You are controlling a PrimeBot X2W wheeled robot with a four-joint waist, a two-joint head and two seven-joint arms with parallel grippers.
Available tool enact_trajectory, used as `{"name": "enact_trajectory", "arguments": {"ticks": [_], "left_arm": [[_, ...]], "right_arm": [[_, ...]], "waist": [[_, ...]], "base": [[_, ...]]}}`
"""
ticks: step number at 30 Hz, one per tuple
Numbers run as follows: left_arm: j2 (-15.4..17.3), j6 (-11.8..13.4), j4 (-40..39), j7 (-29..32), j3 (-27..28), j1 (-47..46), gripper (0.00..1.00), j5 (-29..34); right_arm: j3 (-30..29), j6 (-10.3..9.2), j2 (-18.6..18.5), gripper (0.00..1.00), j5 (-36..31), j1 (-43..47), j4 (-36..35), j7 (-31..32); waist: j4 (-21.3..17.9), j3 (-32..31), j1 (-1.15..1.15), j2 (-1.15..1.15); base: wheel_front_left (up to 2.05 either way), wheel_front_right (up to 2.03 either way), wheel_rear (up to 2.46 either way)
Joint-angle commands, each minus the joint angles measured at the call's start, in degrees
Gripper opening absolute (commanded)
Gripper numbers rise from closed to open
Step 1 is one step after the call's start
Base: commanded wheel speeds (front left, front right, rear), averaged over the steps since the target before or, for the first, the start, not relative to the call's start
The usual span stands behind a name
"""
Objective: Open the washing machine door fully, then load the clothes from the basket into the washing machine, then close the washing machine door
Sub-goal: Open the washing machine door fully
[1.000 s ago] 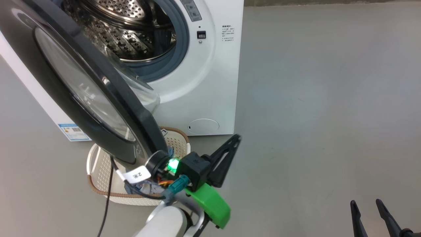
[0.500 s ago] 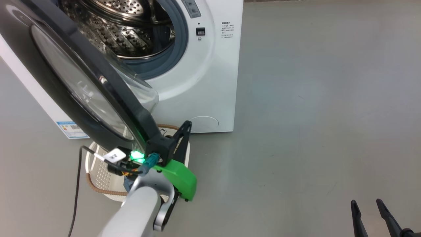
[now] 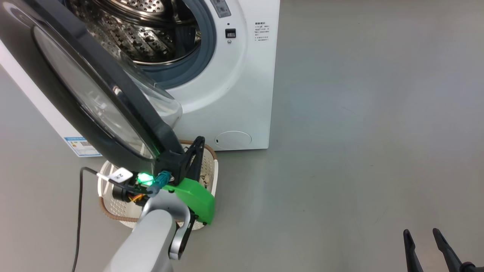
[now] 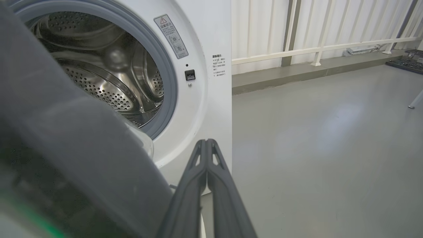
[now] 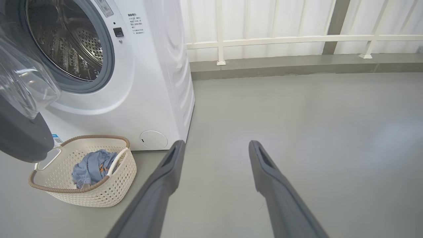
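The washing machine (image 3: 234,87) stands at the upper left with its steel drum (image 3: 143,34) exposed. Its black washing machine door (image 3: 87,98) is swung out toward me, and the clear porthole (image 5: 26,82) bulges on the inner side. My left gripper (image 3: 198,141) is shut with nothing between its fingers (image 4: 206,145). It sits close against the door's lower inner rim (image 4: 66,148). Under the door stands the cream basket (image 3: 109,204), with the light blue clothes (image 5: 91,167) heaped inside the basket (image 5: 82,195). My right gripper (image 3: 419,236) is open and empty over bare floor, far right of the basket.
A round service flap (image 3: 232,139) and a blue label (image 3: 81,145) mark the machine's lower front. A black cable (image 3: 77,226) hangs from my left wrist. Grey floor stretches to the right. A white railing and panelled wall (image 5: 281,39) run behind the machine.
My left arm has moved left and in toward the machine, from beside the basket's right end to the door's lower rim. The door has swung slightly further left. The right gripper stays put.
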Motion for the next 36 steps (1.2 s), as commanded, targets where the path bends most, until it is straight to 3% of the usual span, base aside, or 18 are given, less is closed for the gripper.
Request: {"name": "enact_trajectory", "arguments": {"ticks": [1,17,36], "left_arm": [[1.0,0.5,-0.5,-0.7,2.1,-2.7,0.00,-0.4],[2.3,2.1,0.0,-1.6,4.1,-1.1,0.00,-2.9],[6.1,6.9,-11.4,-1.3,5.0,7.5,0.00,-3.2]], "right_arm": [[1.1,0.35,-0.9,1.00,-0.9,-1.9,-1.5,-0.3],[1.0,0.35,-0.8,1.00,-1.0,-1.7,-1.6,-0.3],[0.8,0.35,-1.0,1.00,-1.0,-1.1,-1.7,-0.3]], "waist": [[0.1,0.0,0.00,0.00],[1.2,0.2,0.00,0.00],[3.2,0.3,0.00,0.00]], "base": [[0.00,0.00,0.00],[0.00,0.00,0.00],[0.00,0.00,0.00]]}}
